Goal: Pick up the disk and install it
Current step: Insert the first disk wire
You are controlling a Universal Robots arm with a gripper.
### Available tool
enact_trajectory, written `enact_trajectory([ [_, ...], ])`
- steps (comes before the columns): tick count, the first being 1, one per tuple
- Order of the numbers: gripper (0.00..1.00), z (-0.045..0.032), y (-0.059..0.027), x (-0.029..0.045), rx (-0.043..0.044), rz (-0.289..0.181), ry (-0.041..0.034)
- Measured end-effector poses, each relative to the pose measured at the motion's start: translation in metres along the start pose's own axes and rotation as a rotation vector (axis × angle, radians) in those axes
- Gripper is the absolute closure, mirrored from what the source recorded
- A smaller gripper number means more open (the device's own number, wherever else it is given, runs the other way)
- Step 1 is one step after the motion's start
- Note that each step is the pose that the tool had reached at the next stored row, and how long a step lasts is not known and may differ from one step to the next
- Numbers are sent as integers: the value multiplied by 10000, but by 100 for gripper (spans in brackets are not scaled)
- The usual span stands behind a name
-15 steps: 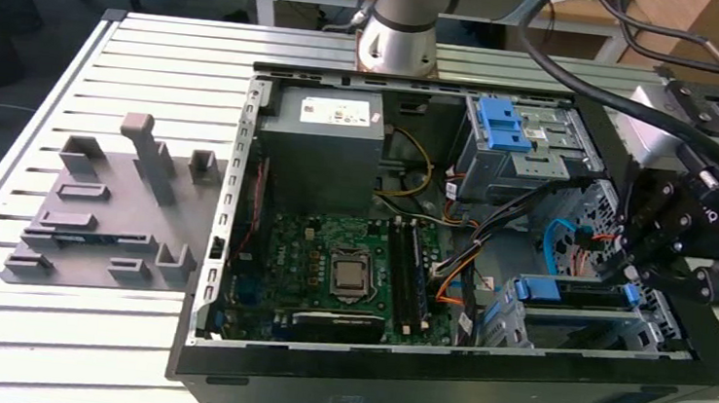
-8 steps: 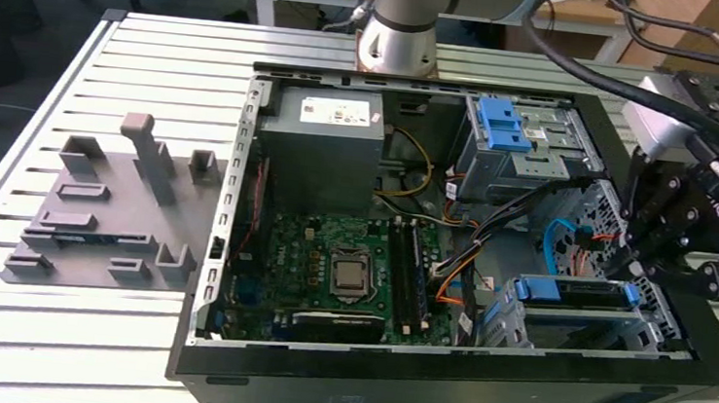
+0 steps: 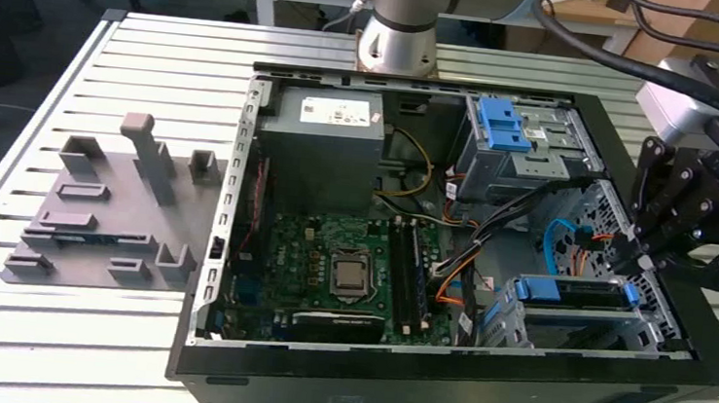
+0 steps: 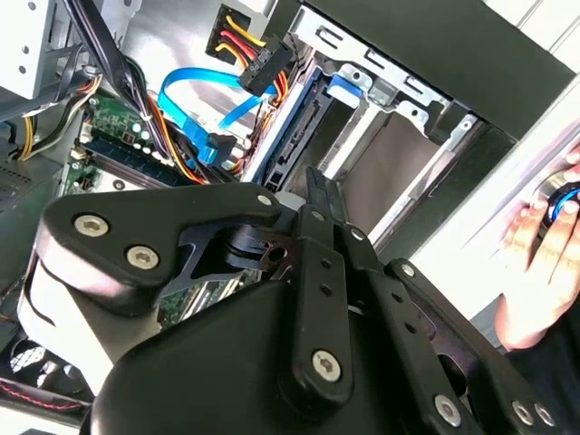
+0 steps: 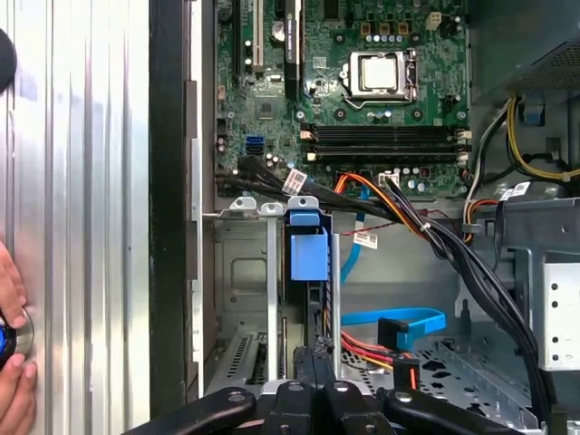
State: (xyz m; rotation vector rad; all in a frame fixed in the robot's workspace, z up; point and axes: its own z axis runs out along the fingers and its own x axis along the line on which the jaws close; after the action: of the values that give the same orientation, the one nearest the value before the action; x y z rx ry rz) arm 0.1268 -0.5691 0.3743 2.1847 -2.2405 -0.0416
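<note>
The disk sits inside the lower drive bay at the front corner of the open computer case, at the exterior view's right. Its blue rail ends show at both sides. In the first wrist view the disk stands edge-on in the bay slot under its blue tab. The second wrist view has the disk as a dark edge beside a blue tab. My gripper hovers just above the bay, a short way off the disk. Its fingertips are pressed together with nothing between them, and the gripper looks shut.
A grey power-supply box and a silver cage with a blue latch sit at the case's far side. Motherboard covers part of the case floor. Loose blue and orange cables lie near the bay. A grey fixture stands on the table. A person's hand rests outside the case.
</note>
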Motion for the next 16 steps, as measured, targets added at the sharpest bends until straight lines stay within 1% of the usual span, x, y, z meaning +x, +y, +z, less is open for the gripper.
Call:
enact_trajectory([
  [4, 89, -14, -32, -13, -36, 1, -1],
  [10, 89, -17, -117, -64, -126, 1, 4],
  [16, 89, -17, -136, -134, -147, 140, 0],
])
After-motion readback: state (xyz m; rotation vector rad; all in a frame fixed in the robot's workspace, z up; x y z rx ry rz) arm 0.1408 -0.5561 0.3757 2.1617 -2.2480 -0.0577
